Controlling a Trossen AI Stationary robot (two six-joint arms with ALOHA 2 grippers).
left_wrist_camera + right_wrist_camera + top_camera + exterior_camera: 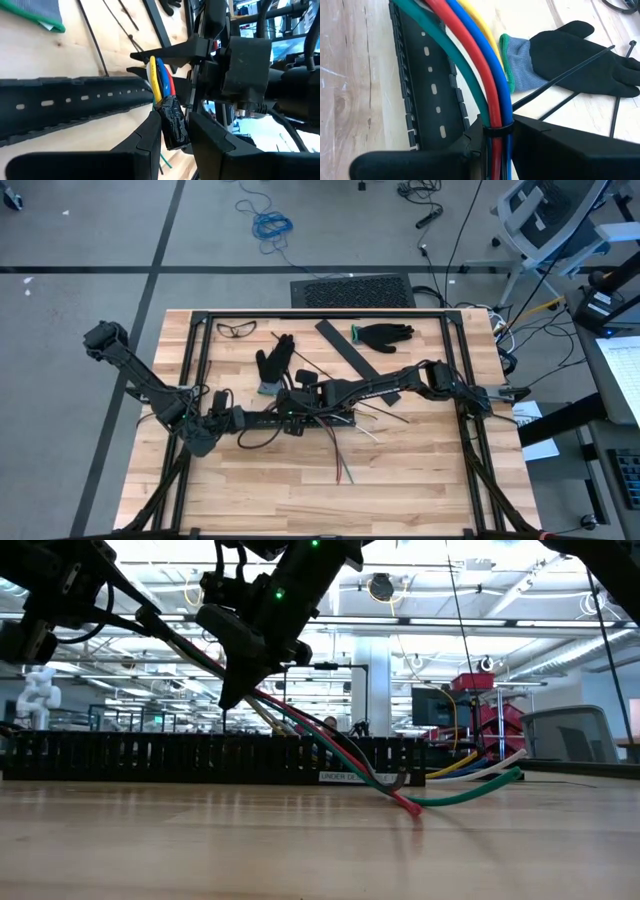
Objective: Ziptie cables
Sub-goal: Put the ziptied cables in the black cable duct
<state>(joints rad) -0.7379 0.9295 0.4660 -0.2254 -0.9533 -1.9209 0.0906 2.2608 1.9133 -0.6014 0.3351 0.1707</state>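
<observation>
The right gripper point(495, 137) is clamped on the cables point(485, 85), which pass between its fingers point(560, 150) with a black tie around them. The left gripper point(172, 135) grips the black-wrapped end of the same cables point(161, 80); the other arm's fingers hold them just beyond. Both grippers meet near the table point(420, 470) centre, above the slotted strip point(427, 85). The free cable ends point(470, 785) trail down onto the tabletop. A black glove point(570, 55) lies beside the strip.
</observation>
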